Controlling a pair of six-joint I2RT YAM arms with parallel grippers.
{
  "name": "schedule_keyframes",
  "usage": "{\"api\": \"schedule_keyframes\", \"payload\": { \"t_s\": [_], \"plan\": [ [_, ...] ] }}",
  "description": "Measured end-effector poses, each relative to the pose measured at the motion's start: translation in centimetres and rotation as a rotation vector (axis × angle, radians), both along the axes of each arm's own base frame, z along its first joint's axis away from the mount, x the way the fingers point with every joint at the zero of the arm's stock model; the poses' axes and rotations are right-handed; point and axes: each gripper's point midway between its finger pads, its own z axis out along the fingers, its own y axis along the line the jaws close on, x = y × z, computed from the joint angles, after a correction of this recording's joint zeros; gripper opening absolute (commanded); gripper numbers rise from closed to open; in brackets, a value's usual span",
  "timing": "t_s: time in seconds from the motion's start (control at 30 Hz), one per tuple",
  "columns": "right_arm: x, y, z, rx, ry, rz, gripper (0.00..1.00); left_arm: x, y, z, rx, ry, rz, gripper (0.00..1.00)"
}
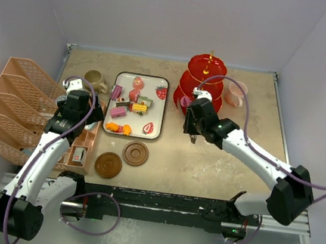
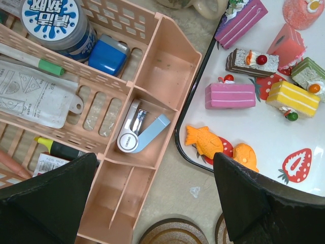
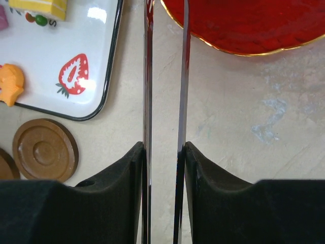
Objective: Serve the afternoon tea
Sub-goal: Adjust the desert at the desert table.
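Beige tabletop (image 1: 168, 171), white walls (image 1: 177, 15), red stand (image 1: 204, 79) at back.

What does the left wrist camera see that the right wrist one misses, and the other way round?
Left wrist only: the pink organiser with a stapler in it, and the pink cake. Right wrist only: the tweezers clamped in the right gripper, and the rim of the red stand. Both: the tray, a coaster and the yellow cake.
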Motion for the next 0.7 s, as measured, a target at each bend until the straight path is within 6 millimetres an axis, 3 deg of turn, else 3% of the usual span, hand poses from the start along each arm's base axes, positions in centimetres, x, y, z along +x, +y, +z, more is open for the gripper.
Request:
{"api": "schedule_keyframes", "payload": {
  "t_s": [0.17, 0.4, 0.7],
  "plan": [
    [-0.8, -2.5, 0.5, 0.137, 0.010, -0.073, 0.37, 0.0, 0.0, 0.0, 0.000, 0.001, 0.000, 0.94],
    [-1.7, -4.1, -2.1, 0.233, 0.105, -0.129, 0.38, 0.0, 0.0, 0.0, 0.000, 0.002, -0.001, 0.94],
    [0.9, -4.1, -2.3, 0.364, 0.119, -0.170, 0.40, 0.0, -0.1, 0.0, 0.000, 0.003, -0.006, 0.94]
  ]
}}
